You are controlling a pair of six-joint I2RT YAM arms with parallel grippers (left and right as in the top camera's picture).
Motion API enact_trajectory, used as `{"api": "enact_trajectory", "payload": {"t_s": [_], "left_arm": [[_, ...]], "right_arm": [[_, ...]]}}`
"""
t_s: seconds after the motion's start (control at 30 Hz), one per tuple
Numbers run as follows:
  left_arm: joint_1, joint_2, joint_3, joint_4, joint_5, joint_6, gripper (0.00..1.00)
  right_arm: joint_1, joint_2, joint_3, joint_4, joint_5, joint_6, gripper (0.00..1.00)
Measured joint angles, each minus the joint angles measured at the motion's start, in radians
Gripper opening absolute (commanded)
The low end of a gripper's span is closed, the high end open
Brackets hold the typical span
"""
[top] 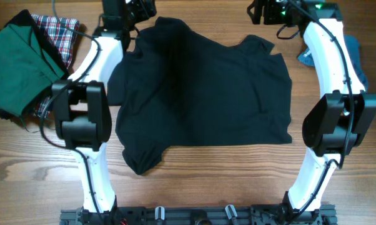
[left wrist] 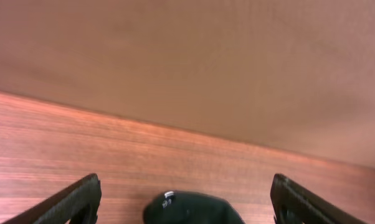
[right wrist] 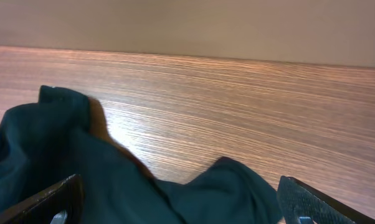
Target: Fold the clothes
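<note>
The clothes are chiefly a large black shirt (top: 197,87), lying spread across the middle of the table with one corner bunched at the front left (top: 140,161). My left gripper (top: 141,10) hovers over its far left edge. In the left wrist view the gripper (left wrist: 185,182) is open, and a black cloth edge (left wrist: 190,211) with a small white tag lies between the wide-set fingers (left wrist: 78,200). My right gripper (top: 263,11) is at the shirt's far right corner. It (right wrist: 179,181) is open above dark folds (right wrist: 113,180), gripping nothing.
A green garment (top: 16,62) and a plaid one (top: 60,31) are piled at the left edge. A blue garment (top: 356,59) lies at the right, partly behind the right arm. Bare wood runs along the table's far edge (right wrist: 237,81) and near side (top: 207,181).
</note>
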Motion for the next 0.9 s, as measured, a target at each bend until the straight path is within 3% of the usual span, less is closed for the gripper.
{"api": "enact_trajectory", "payload": {"t_s": [0.1, 0.33, 0.73, 0.9], "left_arm": [[-0.025, 0.05, 0.0, 0.092, 0.024, 0.003, 0.9], [-0.055, 0.087, 0.0, 0.132, 0.051, 0.079, 0.95], [-0.053, 0.223, 0.0, 0.231, 0.047, 0.241, 0.87], [-0.053, 0.223, 0.0, 0.251, 0.023, 0.292, 0.77]], "right_arm": [[0.029, 0.0, 0.0, 0.004, 0.0, 0.0, 1.0], [0.052, 0.008, 0.0, -0.019, -0.003, 0.0, 0.99], [0.051, 0.066, 0.0, -0.072, 0.02, 0.0, 1.0], [0.051, 0.066, 0.0, -0.104, 0.02, 0.0, 0.99]]}}
